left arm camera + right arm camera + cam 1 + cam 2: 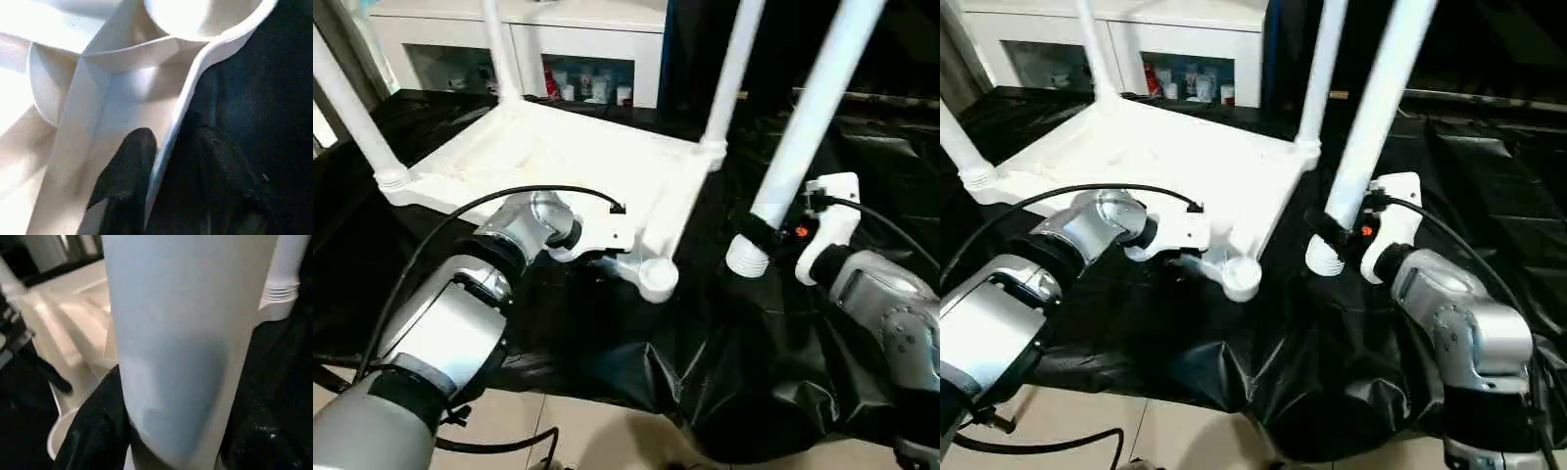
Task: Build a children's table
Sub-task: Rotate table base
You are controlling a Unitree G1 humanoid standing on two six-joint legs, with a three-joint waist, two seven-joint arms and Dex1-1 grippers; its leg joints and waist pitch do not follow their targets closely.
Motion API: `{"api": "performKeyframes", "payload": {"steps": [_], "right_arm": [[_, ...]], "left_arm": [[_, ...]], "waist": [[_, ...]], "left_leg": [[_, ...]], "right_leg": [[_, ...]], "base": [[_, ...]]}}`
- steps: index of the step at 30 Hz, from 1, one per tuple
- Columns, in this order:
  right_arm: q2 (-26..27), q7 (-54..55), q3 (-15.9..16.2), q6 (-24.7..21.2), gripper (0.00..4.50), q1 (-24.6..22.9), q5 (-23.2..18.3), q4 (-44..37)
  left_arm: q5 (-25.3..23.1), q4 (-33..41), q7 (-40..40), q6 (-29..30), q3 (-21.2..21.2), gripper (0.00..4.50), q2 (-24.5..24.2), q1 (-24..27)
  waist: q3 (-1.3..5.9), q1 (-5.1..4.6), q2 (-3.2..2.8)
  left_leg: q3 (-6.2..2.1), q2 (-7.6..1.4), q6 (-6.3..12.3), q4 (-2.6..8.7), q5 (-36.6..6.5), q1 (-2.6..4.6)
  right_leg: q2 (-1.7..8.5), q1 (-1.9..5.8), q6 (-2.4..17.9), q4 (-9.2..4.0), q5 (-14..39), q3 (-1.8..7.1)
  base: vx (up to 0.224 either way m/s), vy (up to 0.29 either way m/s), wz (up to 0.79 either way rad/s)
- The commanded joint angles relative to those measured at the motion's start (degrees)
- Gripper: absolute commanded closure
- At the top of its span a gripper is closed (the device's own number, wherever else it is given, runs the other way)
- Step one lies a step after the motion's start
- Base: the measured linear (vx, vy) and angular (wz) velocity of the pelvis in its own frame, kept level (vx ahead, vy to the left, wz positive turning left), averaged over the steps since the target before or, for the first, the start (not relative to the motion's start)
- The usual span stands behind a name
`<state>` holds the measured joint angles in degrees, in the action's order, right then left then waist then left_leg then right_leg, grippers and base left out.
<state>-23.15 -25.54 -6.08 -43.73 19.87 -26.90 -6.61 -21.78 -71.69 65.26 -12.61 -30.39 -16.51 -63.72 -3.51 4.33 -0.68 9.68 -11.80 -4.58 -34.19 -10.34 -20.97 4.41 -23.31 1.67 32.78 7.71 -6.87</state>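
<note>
Black-draped work surface point(607, 343) carries the upturned table top point(558, 157). Beside its empty corner socket point(656, 277), my left gripper point(146, 161) pinches the stiff rim; my right gripper point(769, 235) clamps the light, slippery fourth leg point(813, 108) near its base.

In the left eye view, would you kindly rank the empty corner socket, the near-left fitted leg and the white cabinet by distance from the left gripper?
1. Empty corner socket, beside the left gripper.
2. Near-left fitted leg, far left.
3. White cabinet, behind.

white table top point(568, 162) upside down, three legs point(732, 69) upright.
</note>
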Motion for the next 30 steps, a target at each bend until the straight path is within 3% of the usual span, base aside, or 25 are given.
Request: {"api": "performKeyframes", "payload": {"steps": [1,7,12,18,20,25,28,30], "right_arm": [[-0.40,-1.01,1.07,2.02,2.57,0.62,1.11,1.26],[1.03,-1.28,2.50,4.56,2.57,1.81,2.80,3.82],[1.82,-1.44,3.72,6.44,2.57,1.15,3.59,4.55],[2.49,-2.12,4.16,7.68,2.57,-0.04,4.34,5.06],[2.50,-2.16,4.21,7.94,2.57,-0.04,4.41,5.25],[2.21,-2.17,4.13,8.21,2.57,0.17,4.27,5.47],[2.19,-2.46,3.76,8.38,2.57,0.16,4.29,5.71],[2.28,-2.50,3.65,8.33,2.57,0.16,4.29,5.69]], "left_arm": [[-1.44,0.79,0.02,-0.02,-0.85,2.85,-1.43,0.30],[-1.48,2.74,-1.52,2.33,0.10,3.53,-2.73,1.78],[-1.90,4.45,-2.52,3.15,0.23,3.79,-3.16,4.30],[-1.21,7.13,-2.30,-3.31,-0.28,4.04,-2.22,8.11],[-1.49,7.56,-1.12,-3.62,-0.86,4.07,-2.14,8.68],[-1.46,8.76,1.87,-2.05,-1.12,4.25,-2.11,9.44],[1.51,10.15,6.91,4.91,1.23,4.37,-0.92,10.32],[2.18,10.28,6.99,6.00,1.92,4.43,-0.57,10.44]], "waist": [[4.70,0.86,0.40],[4.59,1.71,0.22],[4.66,1.99,0.23],[4.59,2.14,0.09],[4.43,2.24,0.04],[4.33,2.21,0.20],[4.32,2.19,0.19],[4.35,2.17,0.25]], "left_leg": [[-0.27,-1.04,3.48,3.59,-8.82,0.44],[-0.25,-1.11,2.45,3.67,-9.80,0.68],[-0.34,-1.14,2.11,3.78,-9.98,0.60],[-0.30,-1.05,2.21,3.84,-10.62,0.63],[-0.22,-0.93,2.07,3.89,-11.88,0.96],[-0.25,-0.72,1.81,3.95,-13.04,1.13],[-0.31,-0.67,1.86,3.94,-12.86,1.13],[-0.29,-0.60,2.07,3.91,-12.46,1.02]], "right_leg": [[4.56,4.29,9.40,-3.79,17.38,2.89],[4.50,3.93,8.56,-3.87,19.43,2.96],[4.52,3.97,8.01,-3.85,19.65,2.95],[4.52,3.78,6.83,-4.13,21.81,2.96],[4.54,3.63,6.10,-4.57,24.32,2.85],[4.54,3.54,4.06,-5.16,28.50,2.67],[4.63,3.52,3.38,-5.35,30.02,2.54],[4.57,3.57,3.53,-5.33,29.75,2.50]], "base": [[0.000,0.000,0.00],[0.000,0.000,0.00],[0.000,0.000,0.00],[0.000,0.000,0.00],[0.000,0.000,0.00],[0.000,0.000,0.00],[0.000,0.000,0.00],[0.000,0.000,0.00]]}}
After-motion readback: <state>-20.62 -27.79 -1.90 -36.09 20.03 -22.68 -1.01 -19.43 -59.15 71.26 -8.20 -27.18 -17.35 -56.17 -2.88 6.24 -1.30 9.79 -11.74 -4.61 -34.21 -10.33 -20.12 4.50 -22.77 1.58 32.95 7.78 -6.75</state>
